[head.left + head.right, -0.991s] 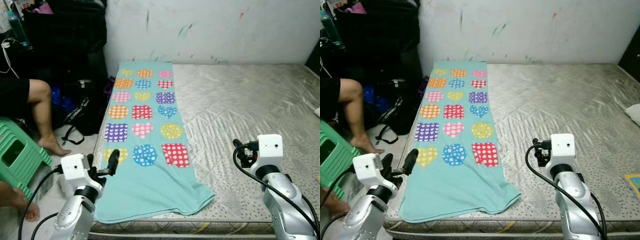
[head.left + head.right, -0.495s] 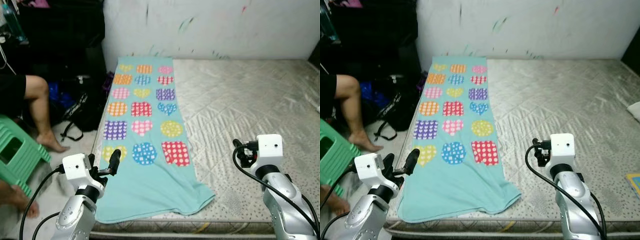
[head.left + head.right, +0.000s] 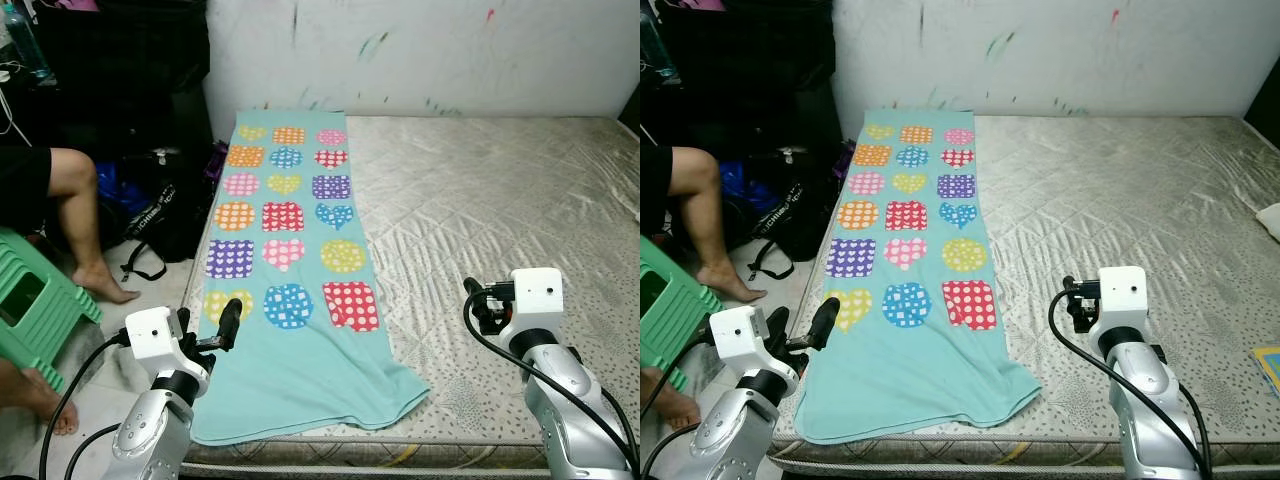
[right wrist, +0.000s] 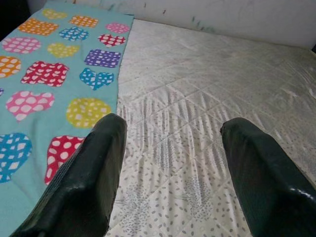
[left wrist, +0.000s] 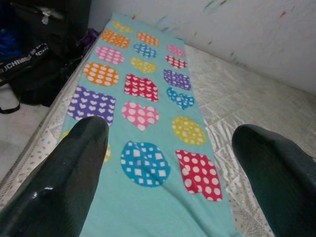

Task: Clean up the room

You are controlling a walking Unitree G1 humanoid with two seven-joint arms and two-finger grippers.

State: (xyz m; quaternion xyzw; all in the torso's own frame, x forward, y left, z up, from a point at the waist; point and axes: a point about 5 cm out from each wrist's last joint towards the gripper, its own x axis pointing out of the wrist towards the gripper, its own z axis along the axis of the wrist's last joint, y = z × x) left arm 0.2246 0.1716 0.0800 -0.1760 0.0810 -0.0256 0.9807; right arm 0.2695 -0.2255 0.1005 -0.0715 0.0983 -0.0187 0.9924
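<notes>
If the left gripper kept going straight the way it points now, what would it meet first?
Most likely the turquoise blanket with coloured dotted patches lying on the mattress. The open left gripper looks down along it, roughly toward the blue and red patches, with nothing between. Depth is unclear.

A bedroom in a home: a bare quilted mattress [image 3: 480, 210] lies against a scuffed, paint-flecked white wall [image 3: 420, 50], with a teal patterned blanket [image 3: 285, 250] spread along one side. Beside it stand dark bags [image 3: 150, 215] and a green plastic stool [image 3: 35, 310], where a person [image 3: 60, 190] sits.
</notes>
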